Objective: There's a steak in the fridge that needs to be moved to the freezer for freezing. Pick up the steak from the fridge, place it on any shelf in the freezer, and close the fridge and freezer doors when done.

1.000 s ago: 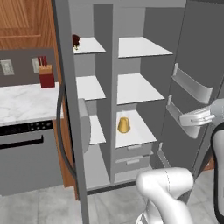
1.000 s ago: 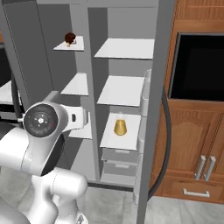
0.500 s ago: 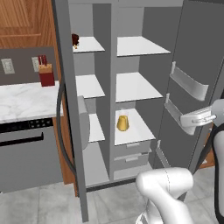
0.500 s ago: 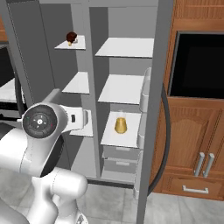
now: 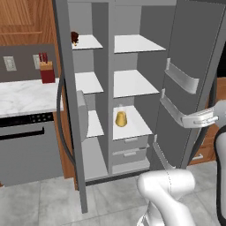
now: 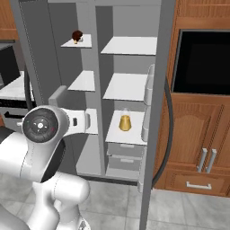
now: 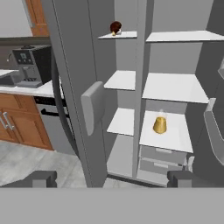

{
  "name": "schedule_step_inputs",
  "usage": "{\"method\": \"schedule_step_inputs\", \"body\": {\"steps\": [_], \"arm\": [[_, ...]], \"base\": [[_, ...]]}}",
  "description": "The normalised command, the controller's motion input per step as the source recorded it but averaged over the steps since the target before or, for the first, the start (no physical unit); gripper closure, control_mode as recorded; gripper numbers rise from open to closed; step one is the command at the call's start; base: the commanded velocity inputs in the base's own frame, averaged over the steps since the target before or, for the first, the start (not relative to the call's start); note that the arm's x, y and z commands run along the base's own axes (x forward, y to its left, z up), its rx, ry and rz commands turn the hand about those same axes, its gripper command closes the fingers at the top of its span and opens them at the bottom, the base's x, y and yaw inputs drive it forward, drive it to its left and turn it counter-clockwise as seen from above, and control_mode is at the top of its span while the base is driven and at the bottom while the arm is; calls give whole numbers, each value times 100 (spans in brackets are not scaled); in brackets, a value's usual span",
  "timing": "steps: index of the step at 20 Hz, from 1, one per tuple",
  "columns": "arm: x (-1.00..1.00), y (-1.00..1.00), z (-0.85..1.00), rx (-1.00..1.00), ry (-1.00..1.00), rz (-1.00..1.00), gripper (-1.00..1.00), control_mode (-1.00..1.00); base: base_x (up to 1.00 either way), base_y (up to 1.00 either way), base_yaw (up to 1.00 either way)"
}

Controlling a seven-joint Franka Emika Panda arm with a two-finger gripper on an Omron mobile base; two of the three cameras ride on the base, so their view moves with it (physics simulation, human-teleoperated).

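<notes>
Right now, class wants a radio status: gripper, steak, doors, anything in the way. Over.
Gripper open, holding nothing. Steak on top freezer shelf. Both doors open. Yellow cup on fridge shelf, not in the way.

We see a grey tiled floor (image 5: 39, 203) at six o'clock. At nine o'clock a white marble counter (image 5: 22, 97) tops a grey dishwasher front (image 5: 31, 150), with a red knife block (image 5: 46, 73) and a wall outlet (image 5: 9, 64) behind it. Wooden cabinets (image 6: 197, 148) stand at three o'clock, holding a black built-in oven (image 6: 202, 63). A coffee machine (image 7: 28, 65) sits on a counter at ten o'clock.
</notes>
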Motion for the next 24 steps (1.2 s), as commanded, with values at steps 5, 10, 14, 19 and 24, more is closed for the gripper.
{"method": "schedule_step_inputs", "body": {"steps": [5,10,14,19,24], "arm": [[0,0,0,0,0,0,-100,-100],[-13,-58,0,2,0,-1,-100,-100],[-24,-100,-1,5,-3,-1,-100,-100],[-1,-100,-15,6,-3,0,-100,-100],[12,-71,-30,3,-7,0,-100,-100]], "base": [[0,0,0],[0,0,0],[0,0,0],[0,0,0],[0,0,0]]}}
